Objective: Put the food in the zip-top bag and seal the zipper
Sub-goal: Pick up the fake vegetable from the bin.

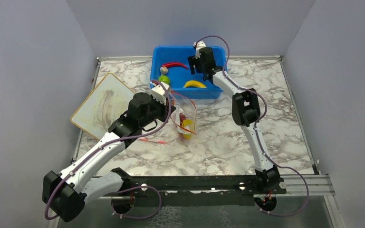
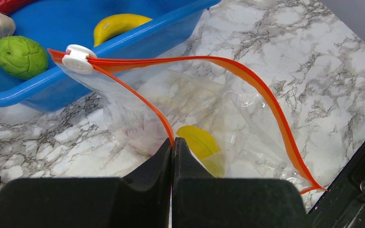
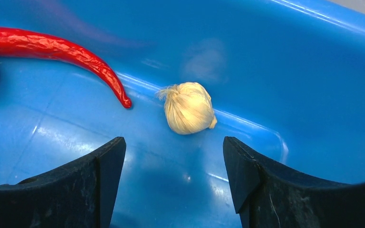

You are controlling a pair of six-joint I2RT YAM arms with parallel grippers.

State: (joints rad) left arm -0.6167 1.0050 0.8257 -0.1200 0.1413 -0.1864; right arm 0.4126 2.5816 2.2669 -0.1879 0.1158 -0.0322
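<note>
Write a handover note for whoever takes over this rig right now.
Left gripper: shut on the zipper, holding the bag mouth open.
Right gripper: open inside the blue tub, garlic bulb just ahead of it, untouched.
Done: a yellow piece is in the bag; a purplish shape beside it is unclear.
To do: that bulb, chili, lime and banana are in the tub; bag them, then seal.

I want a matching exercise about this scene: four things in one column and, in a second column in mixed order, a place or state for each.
Column A
1. left gripper
2. right gripper
3. lime
4. garlic bulb

Column B
a. beige, near the tip of the red chili
b. shut on the zipper of the zip-top bag
c. open, holding nothing
d. green, in the blue tub

Pairs: 1-b, 2-c, 3-d, 4-a
</note>
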